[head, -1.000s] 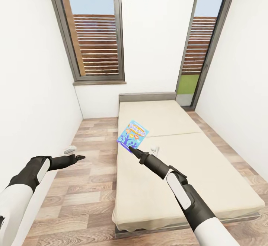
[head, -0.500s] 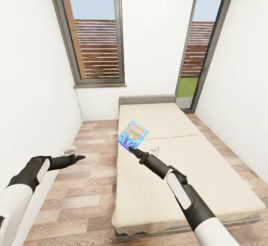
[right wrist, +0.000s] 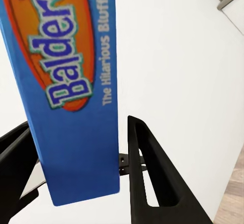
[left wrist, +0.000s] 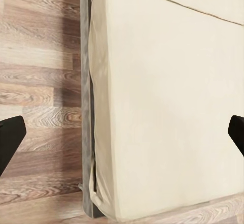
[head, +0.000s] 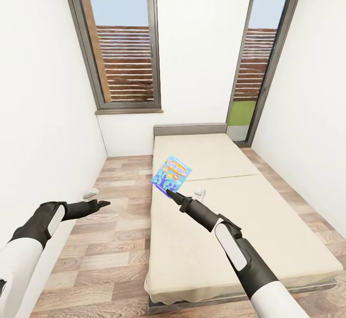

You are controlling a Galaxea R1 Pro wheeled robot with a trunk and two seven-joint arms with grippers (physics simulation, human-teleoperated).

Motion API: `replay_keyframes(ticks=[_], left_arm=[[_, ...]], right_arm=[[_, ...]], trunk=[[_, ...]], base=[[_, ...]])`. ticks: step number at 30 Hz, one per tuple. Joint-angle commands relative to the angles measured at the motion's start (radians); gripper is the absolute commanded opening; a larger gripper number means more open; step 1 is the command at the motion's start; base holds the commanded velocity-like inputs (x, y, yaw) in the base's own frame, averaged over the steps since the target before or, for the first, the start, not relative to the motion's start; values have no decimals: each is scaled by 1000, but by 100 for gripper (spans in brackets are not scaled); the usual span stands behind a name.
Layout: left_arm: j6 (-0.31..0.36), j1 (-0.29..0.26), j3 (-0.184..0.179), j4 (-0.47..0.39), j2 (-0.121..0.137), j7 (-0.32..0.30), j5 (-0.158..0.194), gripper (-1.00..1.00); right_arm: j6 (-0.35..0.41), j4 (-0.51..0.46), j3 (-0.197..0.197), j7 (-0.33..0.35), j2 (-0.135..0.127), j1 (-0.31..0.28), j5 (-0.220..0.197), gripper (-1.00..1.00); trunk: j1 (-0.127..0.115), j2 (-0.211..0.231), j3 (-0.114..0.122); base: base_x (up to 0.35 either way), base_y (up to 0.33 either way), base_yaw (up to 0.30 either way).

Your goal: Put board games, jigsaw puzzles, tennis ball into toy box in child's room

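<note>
A blue board game (head: 171,172) box printed "Balderdash" is held up on edge over the left side of the bed (head: 240,231). My right gripper (head: 168,192) is shut on its lower edge. In the right wrist view the blue board game (right wrist: 66,82) stands between the two black fingers (right wrist: 145,168) of the right gripper (right wrist: 76,142). My left gripper (head: 103,204) hangs open and empty over the wood floor left of the bed. In the left wrist view its fingertips (left wrist: 10,137) are spread wide over the bed (left wrist: 162,107) corner. The table and toy box are out of view.
The beige bed runs from the grey headboard (head: 190,129) toward me, along the right wall. A small white part of my wrist shows by each gripper. Tall windows (head: 122,44) fill the far wall. A plank floor strip (head: 120,241) lies left of the bed.
The whole picture has shifted slightly, so the camera moved. Both arms and the blue box keep their places in the view.
</note>
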Motion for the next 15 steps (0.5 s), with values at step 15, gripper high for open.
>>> replay_keyframes(ticks=[15], left_arm=[[6,-1,3,0,3,-2,4,100]], right_arm=[[9,0,0,-2,4,-1,-11,-100]], trunk=[[1,-2,-2]], base=[[0,0,0]])
